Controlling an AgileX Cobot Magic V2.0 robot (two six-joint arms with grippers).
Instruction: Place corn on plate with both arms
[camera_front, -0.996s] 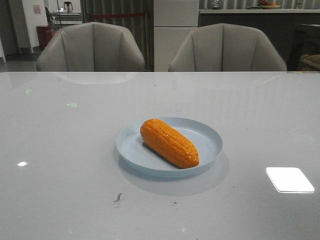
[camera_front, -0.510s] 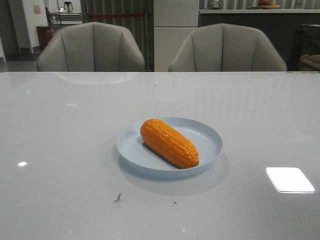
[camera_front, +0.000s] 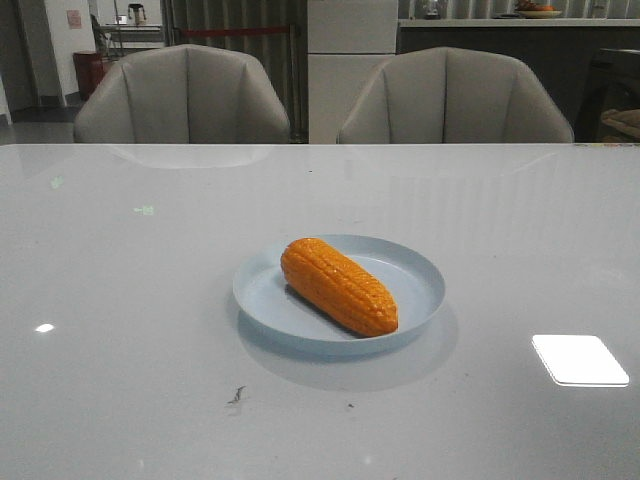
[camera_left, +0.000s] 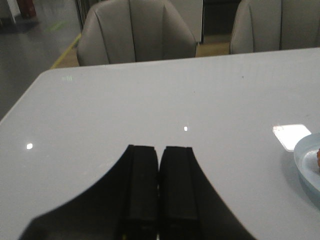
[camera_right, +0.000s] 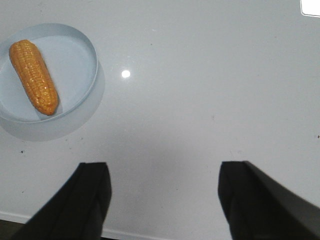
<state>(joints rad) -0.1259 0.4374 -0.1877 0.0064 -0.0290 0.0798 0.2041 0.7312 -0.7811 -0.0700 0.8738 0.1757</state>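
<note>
orange corn (camera_front: 338, 285) on plate (camera_front: 420, 280), left claw (camera_left: 159, 190) closed, right claw (camera_right: 162, 200) spread

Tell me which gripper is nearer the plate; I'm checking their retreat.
Probably right: the open right gripper is closer to the plate; the shut left gripper is about as high, but farther off.

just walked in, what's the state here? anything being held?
Nothing is held. The orange, glossy corn cob lies diagonally inside the round, shallow, pale blue plate on the glossy white table. Neither arm shows in the front view. The left gripper is shut and empty over bare table, with the plate's edge off to one side. The right gripper is open and empty, away from the plate. The placement looks done.
</note>
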